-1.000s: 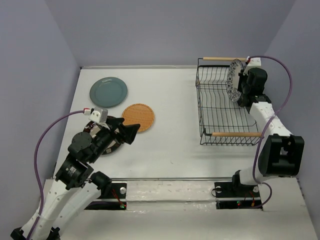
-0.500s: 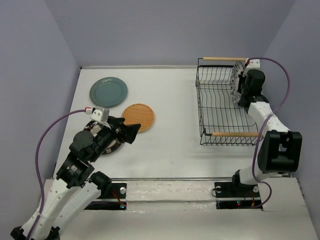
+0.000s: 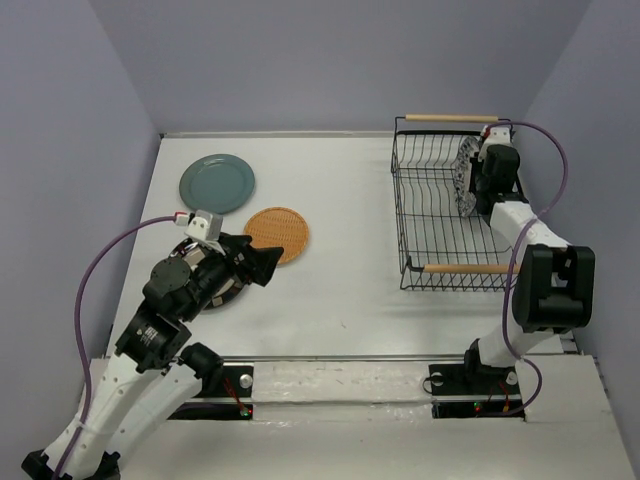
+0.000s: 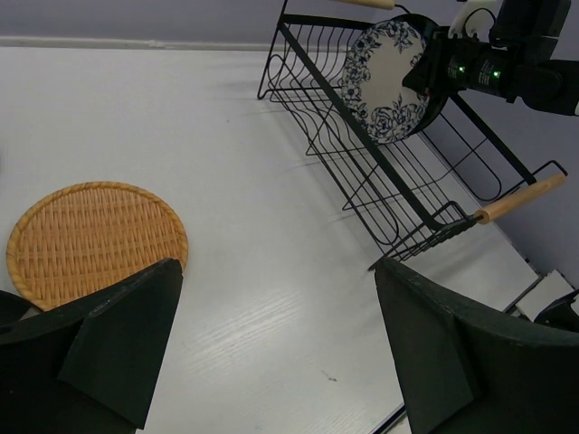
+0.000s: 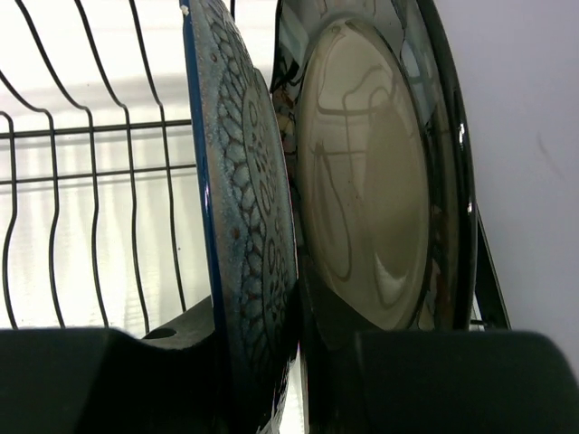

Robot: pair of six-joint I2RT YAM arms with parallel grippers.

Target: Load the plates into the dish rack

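Observation:
My right gripper (image 3: 472, 186) reaches into the far right end of the black wire dish rack (image 3: 401, 205), shut on the rim of the white and blue floral plate (image 3: 462, 172). In the right wrist view this plate (image 5: 244, 172) stands on edge between the fingers, and a dark-rimmed cream plate (image 5: 375, 181) stands close behind it. On the table lie the teal plate (image 3: 217, 183) and the woven orange-tan plate (image 3: 277, 234). Another dark plate (image 3: 233, 289) is mostly hidden under my left arm. My left gripper (image 3: 262, 263) hovers open beside the woven plate (image 4: 95, 240).
The rack's wooden handles (image 3: 470, 268) run along its near and far ends. Its left part holds only bare tines (image 4: 362, 181). Grey walls close in the table at the back and both sides. The right arm's purple cable (image 3: 545, 170) arcs beside the rack.
The right gripper has shifted slightly left and lowered the floral plate deeper into the rack, tilting it. The left arm has barely moved.

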